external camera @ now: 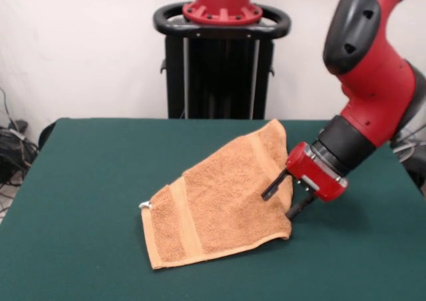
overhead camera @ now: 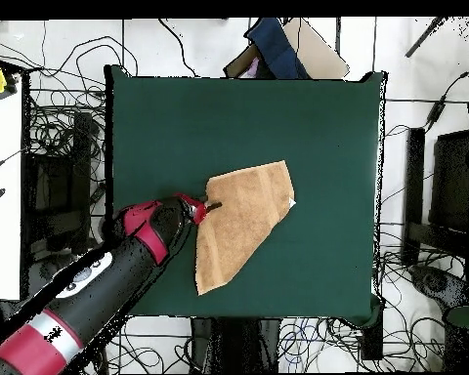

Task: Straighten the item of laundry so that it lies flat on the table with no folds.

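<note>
Nearest the front camera: bare green tabletop [external camera: 80,261], then the towel's [external camera: 219,198] front hem. Small white label [external camera: 145,205] sits at its left corner, beside a woven band.

Towel lies a little right of the tabletop's middle, its far corner close to the back edge. Outline is lopsided, closer to a tapered wedge than a square; it narrows to a point toward the pedestal [external camera: 221,54]. Judged: one part is doubled over onto the rest, so the fold is not yet out.

At the right-hand edge of the cloth, the end effector [external camera: 285,201] comes in low and slanted. Its two dark fingers stand apart, one over the towel's upper face, the other at or under the hem. Whether they truly pinch cloth: cannot tell. Overhead view shows the tips at the towel's border too.

Risks, judged:
- A grip on both layers would drag the whole towel without opening the fold.
- A shallow bite on the terry may slip off mid-pull.
- The lower finger could snag the green covering and ruck it.
</note>
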